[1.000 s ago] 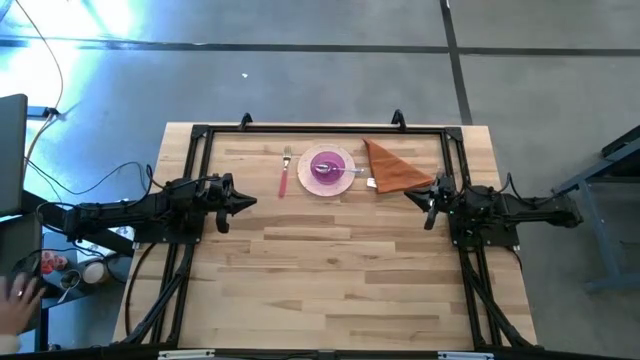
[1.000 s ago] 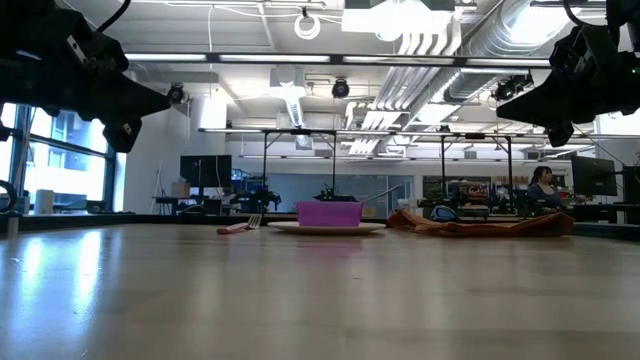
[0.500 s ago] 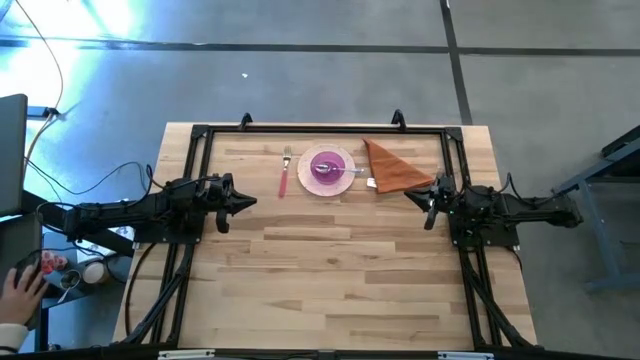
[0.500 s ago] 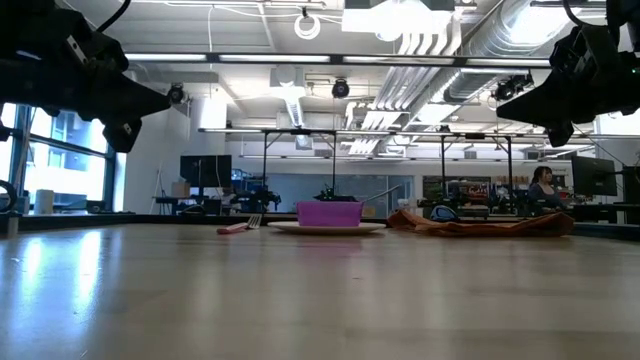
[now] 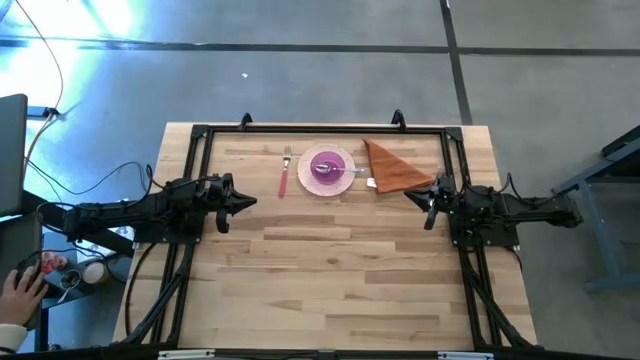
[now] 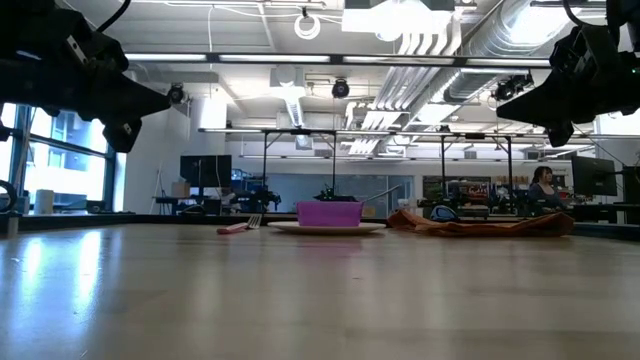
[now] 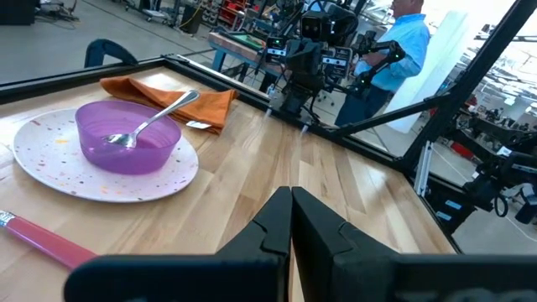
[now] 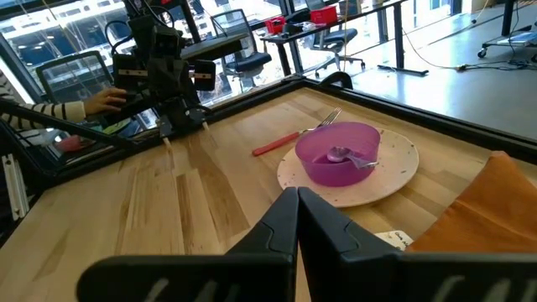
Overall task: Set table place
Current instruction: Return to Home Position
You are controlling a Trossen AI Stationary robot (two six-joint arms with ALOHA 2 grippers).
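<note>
A round white plate (image 5: pixel 347 180) lies near the table's far edge with a purple bowl (image 5: pixel 328 166) on it. A silver spoon (image 7: pixel 159 112) rests in the bowl, its handle over the rim. A pink-handled fork (image 5: pixel 283 176) lies left of the plate. A rust-orange napkin (image 5: pixel 395 168) lies right of it. My left gripper (image 5: pixel 250 201) is shut and empty above the table's left side. My right gripper (image 5: pixel 410 194) is shut and empty above the right side, near the napkin's near corner.
A black metal frame (image 5: pixel 320 129) edges the wooden table (image 5: pixel 330 270), whose middle and near part is bare planks. A person's hand (image 5: pixel 18 290) shows off the table at the left. A person in a blue shirt (image 7: pixel 394 50) stands beyond the table.
</note>
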